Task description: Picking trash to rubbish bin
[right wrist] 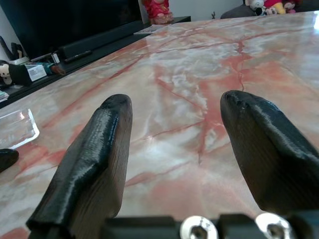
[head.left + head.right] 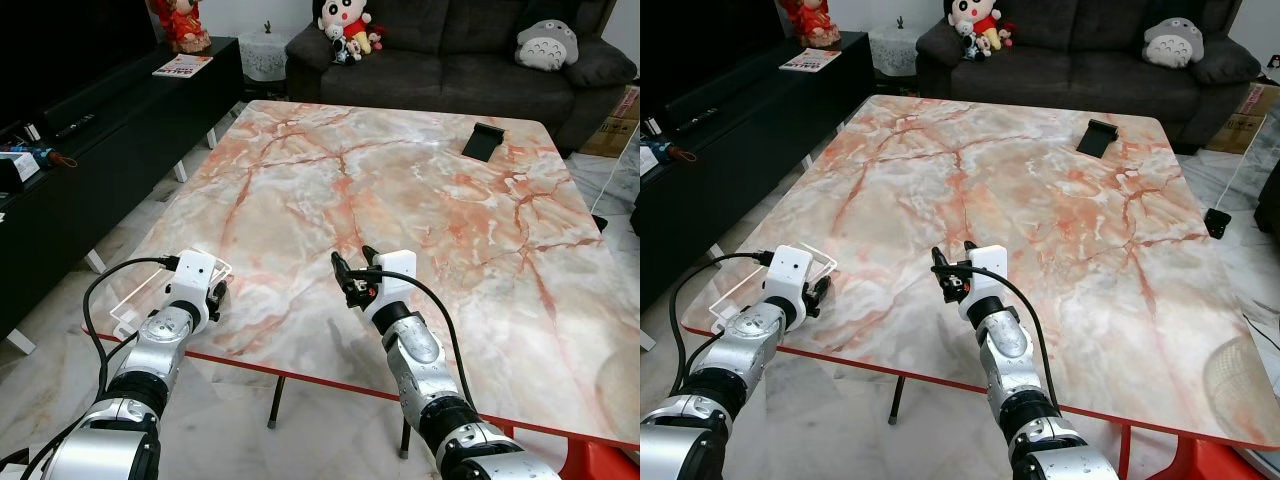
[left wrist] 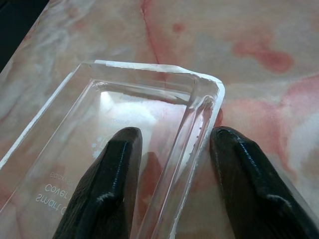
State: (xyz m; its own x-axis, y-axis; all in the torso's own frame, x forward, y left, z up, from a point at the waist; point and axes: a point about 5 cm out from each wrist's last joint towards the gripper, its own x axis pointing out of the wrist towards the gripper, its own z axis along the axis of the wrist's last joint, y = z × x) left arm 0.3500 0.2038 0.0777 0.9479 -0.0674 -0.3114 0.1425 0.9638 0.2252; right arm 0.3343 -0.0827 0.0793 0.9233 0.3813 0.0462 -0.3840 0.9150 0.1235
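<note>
A clear plastic tray (image 2: pixel 140 297) lies at the front left corner of the marble table (image 2: pixel 400 200). My left gripper (image 2: pixel 218 295) is down at it and open. In the left wrist view one finger (image 3: pixel 117 159) rests inside the tray (image 3: pixel 124 99) and the other outside, with the tray's side wall between them; the fingers do not press it. My right gripper (image 2: pixel 352 262) hovers open just above the bare table near the front middle, with nothing between its fingers (image 1: pixel 99 144). A corner of the tray (image 1: pixel 17 127) shows off to its side.
A small black stand (image 2: pixel 483 140) sits on the table's far right. A dark sofa (image 2: pixel 450 60) with plush toys is beyond the table. A black TV bench (image 2: pixel 90 140) runs along the left. The table's red front edge (image 2: pixel 330 385) lies under my arms.
</note>
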